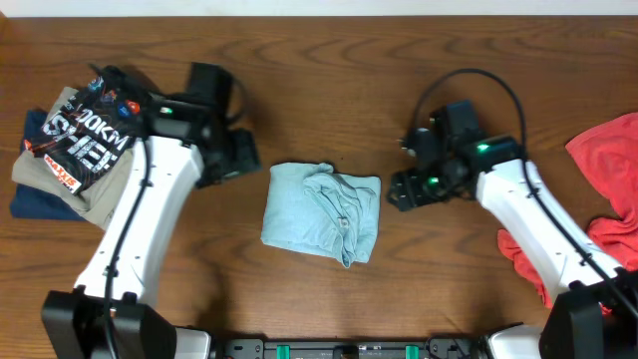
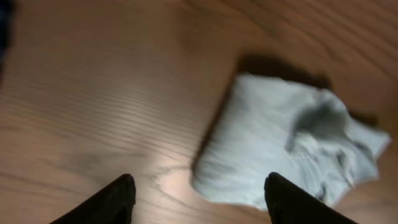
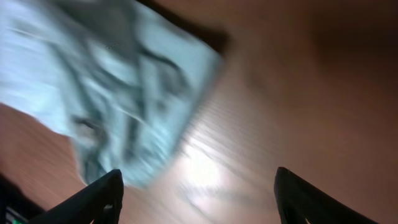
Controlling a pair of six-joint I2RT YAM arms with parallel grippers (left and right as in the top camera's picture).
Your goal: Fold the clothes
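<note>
The wooden bench (image 1: 319, 60), dark brown with a strong grain, carries everything. At its left edge sits a stack of folded clothes (image 1: 45, 184), topped by a dark printed shirt. At the right edge a coral-red garment (image 1: 608, 150) lies loose and rumpled, partly under the right arm (image 1: 538, 214), and I'd say it is not yet folded. The two white arms reach in from the near edge, the left arm (image 1: 150, 209) slanting towards the middle. Between them, about the centre of the bench, lies the pale blue-grey T-shirt (image 1: 321, 212), folded into a nearly square packet with no strong long axis. It is soft, thin knit. The side towards the left arm is smooth with a clean folded edge, while the side towards the right arm is bunched and creased, with a limp corner sagging towards the near edge. The left fingers (image 2: 112, 202) stand apart with only bare wood and the packet's corner between them, and the packet lies ahead and to their right. The right fingers (image 3: 99, 196) are also spread and hold nothing, with the packet ahead and to their left. Each pair sits just beside its own side of the packet, so I'd judge neither arm clearly nearer, though the untidy side faces the right one.
</note>
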